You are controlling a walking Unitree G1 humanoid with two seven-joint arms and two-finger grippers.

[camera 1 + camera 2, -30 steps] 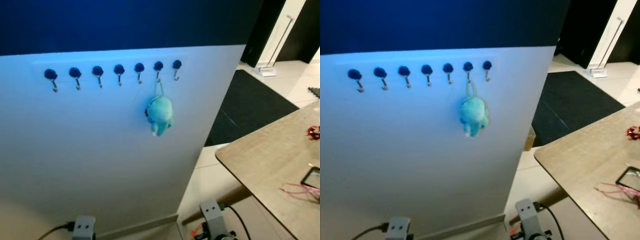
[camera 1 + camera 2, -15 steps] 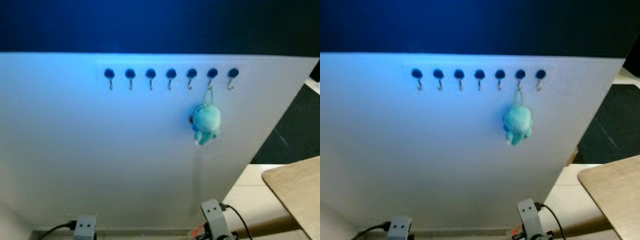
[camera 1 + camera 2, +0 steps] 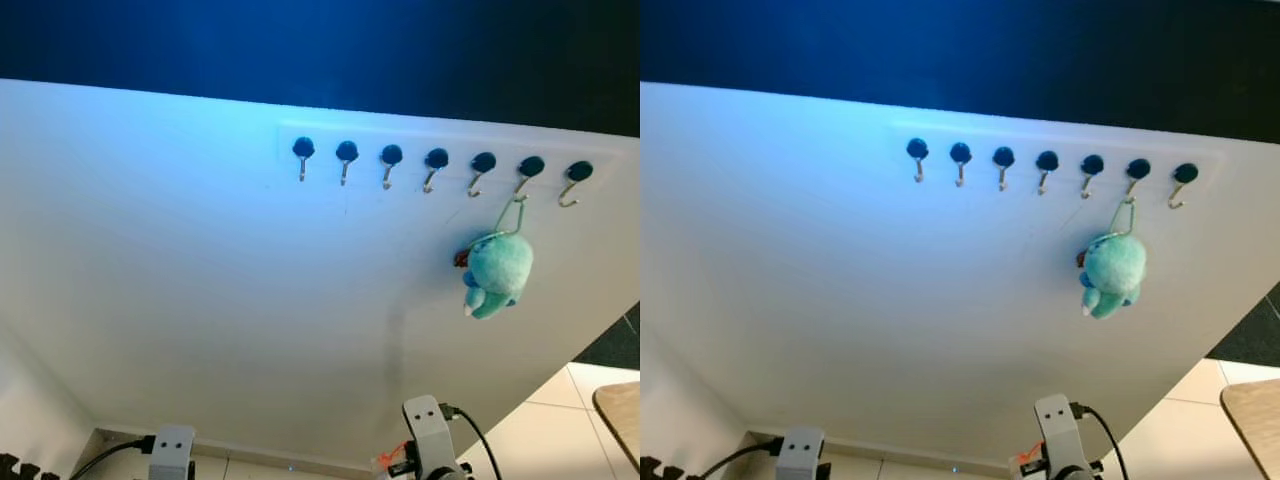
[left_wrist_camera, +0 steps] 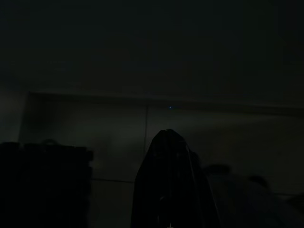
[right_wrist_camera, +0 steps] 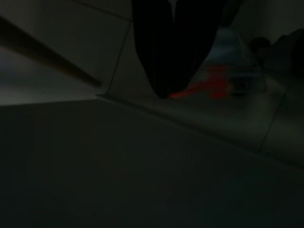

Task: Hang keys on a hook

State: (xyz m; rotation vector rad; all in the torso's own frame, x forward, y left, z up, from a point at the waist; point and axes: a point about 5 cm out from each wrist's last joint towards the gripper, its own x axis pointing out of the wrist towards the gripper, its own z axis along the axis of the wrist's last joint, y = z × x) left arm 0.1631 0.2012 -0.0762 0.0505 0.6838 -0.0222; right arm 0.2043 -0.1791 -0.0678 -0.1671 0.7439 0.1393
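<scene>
My left gripper [image 4: 168, 142] hangs low in shadow, its fingers pressed together. My right gripper [image 5: 171, 71] hangs low too, fingers together, over dim floor tiles [image 5: 61, 42]. Well above and ahead of both, on the white wall [image 3: 180, 280], runs a row of seven hooks [image 3: 437, 165]. A teal plush toy hangs from the second hook from the right [image 3: 528, 172], touching the wall.
</scene>
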